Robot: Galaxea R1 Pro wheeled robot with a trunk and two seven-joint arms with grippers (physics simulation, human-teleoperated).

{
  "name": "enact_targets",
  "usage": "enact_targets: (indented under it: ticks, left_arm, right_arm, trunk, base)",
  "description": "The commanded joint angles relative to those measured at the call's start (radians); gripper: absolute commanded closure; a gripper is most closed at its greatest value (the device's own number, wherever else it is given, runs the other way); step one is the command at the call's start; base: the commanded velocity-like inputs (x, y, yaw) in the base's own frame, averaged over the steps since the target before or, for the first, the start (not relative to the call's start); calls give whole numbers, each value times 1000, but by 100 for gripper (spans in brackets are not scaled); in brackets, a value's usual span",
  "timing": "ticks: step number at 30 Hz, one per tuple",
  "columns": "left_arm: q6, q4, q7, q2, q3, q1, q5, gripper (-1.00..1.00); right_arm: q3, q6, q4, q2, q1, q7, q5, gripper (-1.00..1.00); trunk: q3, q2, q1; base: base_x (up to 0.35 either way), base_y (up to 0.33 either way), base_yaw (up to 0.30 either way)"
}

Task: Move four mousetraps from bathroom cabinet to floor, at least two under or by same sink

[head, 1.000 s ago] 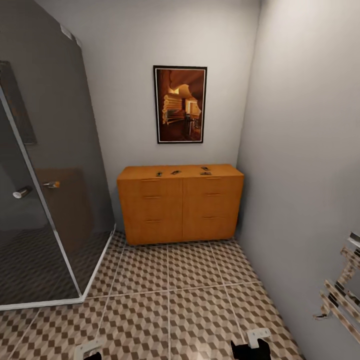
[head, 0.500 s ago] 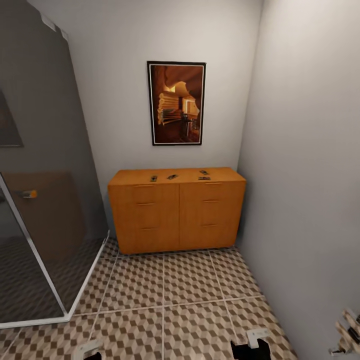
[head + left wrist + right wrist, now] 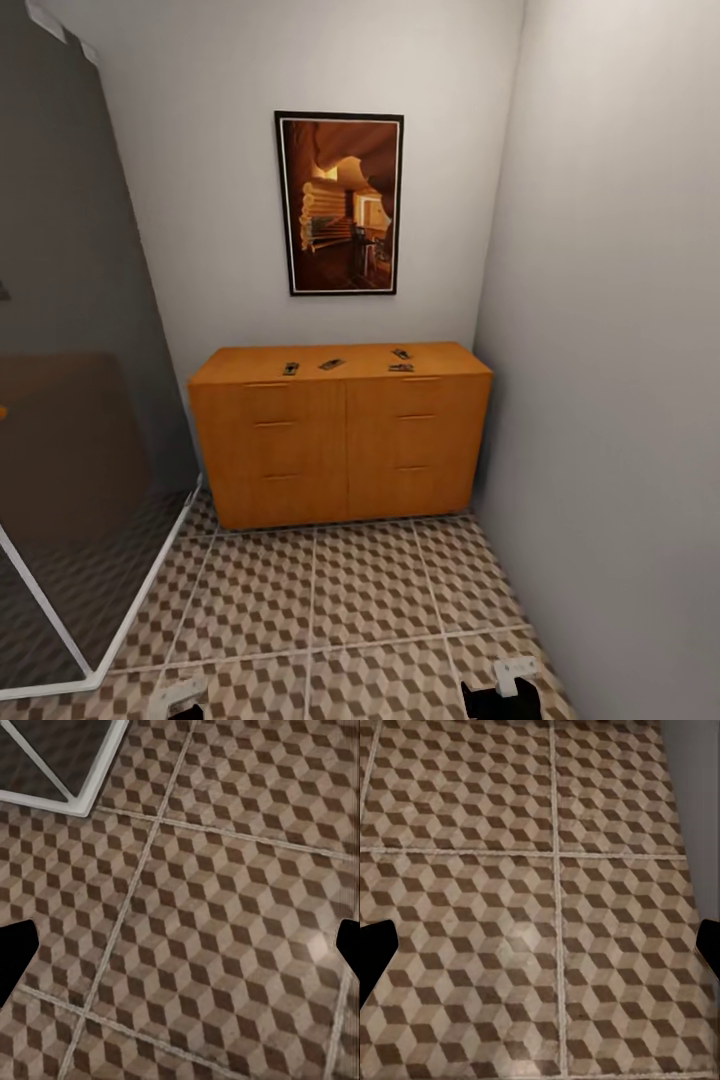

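Four mousetraps (image 3: 331, 364) atop cabinet (image 3: 340, 440)

A framed picture (image 3: 340, 203) in a dark frame with a thin pale inner border is hung on the far wall (image 3: 230, 150), which is painted pale grey. Warm orange and brown tones are seen in it, with what looks like a stair or a stack of pale steps near its middle. A grey side wall (image 3: 610, 350) is met by the far wall at a corner. A dark tinted glass shower enclosure (image 3: 70, 400) with a white base rail (image 3: 135, 605) is seen opposite the side wall.
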Motion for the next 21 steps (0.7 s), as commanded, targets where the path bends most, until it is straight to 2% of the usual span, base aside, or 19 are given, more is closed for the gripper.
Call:
enact_targets:
  ticks: [1,14,21]
  left_arm:
    - [-3,0,1,-1,4,-1,0,-100]
    - [-3,0,2,-1,4,-1,0,-100]
    - [-4,0,2,-1,5,-1,0,-100]
  right_arm:
    - [1,-2,1,0,-1,0,10,-100]
    - [0,-2,1,0,-1,0,10,-100]
    - [1,-2,1,0,-1,0,10,-100]
  trunk:
    - [-1,0,1]
    - [-1,0,1]
    - [-1,0,1]
  base:
    - [329,-145,0]
    - [329,-133,0]
    - [329,-49,0]
